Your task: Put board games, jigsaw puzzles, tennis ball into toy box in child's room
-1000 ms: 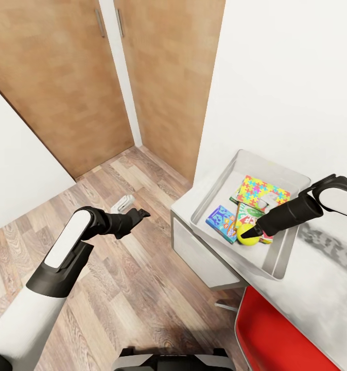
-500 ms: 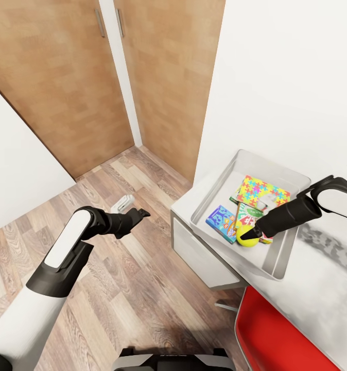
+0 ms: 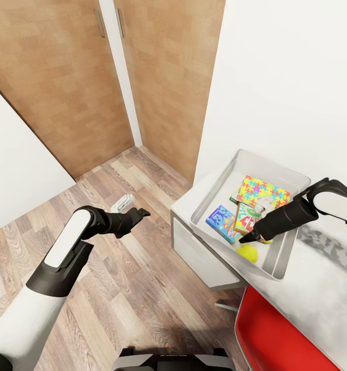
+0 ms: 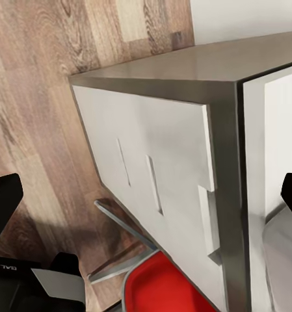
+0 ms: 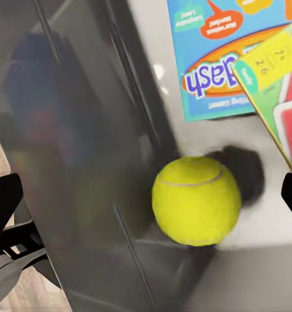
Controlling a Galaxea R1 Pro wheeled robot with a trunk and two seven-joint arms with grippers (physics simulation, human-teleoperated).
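The tennis ball (image 3: 248, 252) (image 5: 196, 200) lies free on the floor of the light grey toy box (image 3: 230, 170), close to its near wall (image 5: 67, 130). My right gripper (image 3: 252, 238) hovers open just above it, fingers spread wide and holding nothing. Inside the box lie a jigsaw puzzle (image 3: 261, 190), a light blue board game (image 3: 222, 223) (image 5: 217, 58) and a green board game with a yellow edge (image 3: 245, 219) (image 5: 276, 84). The box stands at the end of the pale grey table (image 3: 323, 288). Away from the table, my left gripper (image 3: 142, 212) hangs open and empty over the wood floor.
A red chair (image 3: 281, 335) (image 4: 165, 286) is pushed in at the table's near side. White drawer fronts (image 4: 159, 175) face the floor. Wooden wardrobe doors (image 3: 158, 77) and a white wall close off the far side. Wood-plank floor (image 3: 142, 288) spreads beneath my left arm.
The right gripper opened and let go of the tennis ball, which dropped to the toy box floor. The gripper lowered slightly. The left arm stayed put.
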